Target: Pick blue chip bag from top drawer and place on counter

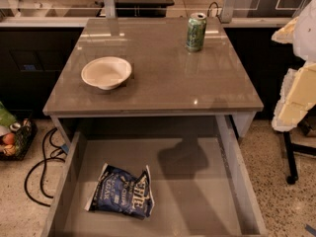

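Note:
The blue chip bag (122,190) lies crumpled on the flat grey bottom of the open top drawer (197,201), toward its front left. The counter (163,78) is the glossy grey-brown top above the drawer. My gripper (290,105) shows as white and yellow shapes at the right edge of the view, beside the counter's right side and well apart from the bag. It holds nothing that I can see. Its shadow falls on the drawer bottom near the back middle.
A white bowl (106,72) sits on the counter's left half. A green soda can (196,31) stands at the back right. Black cables (42,157) and a basket (12,135) lie on the floor at the left. A black stand leg (291,162) is at the right.

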Controlling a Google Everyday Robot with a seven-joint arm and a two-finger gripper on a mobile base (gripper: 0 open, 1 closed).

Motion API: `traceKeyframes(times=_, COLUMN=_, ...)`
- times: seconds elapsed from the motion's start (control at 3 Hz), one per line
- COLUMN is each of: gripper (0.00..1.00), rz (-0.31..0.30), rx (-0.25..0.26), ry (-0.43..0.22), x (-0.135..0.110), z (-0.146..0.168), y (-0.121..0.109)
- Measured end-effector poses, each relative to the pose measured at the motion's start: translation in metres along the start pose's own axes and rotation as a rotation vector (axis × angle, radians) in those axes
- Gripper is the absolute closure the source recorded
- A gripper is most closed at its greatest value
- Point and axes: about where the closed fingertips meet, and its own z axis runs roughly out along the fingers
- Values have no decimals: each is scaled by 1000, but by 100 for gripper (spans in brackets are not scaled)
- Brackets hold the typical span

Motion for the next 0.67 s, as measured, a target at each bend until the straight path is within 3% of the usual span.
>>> traceKeyframes(times=0.33, gripper=0, rz=0, rx=0, ry=0, x=0, z=0, y=0)
traceKeyframes(times=0.67, gripper=0, rz=29, rx=1, ry=-32, x=-15, z=34, y=20)
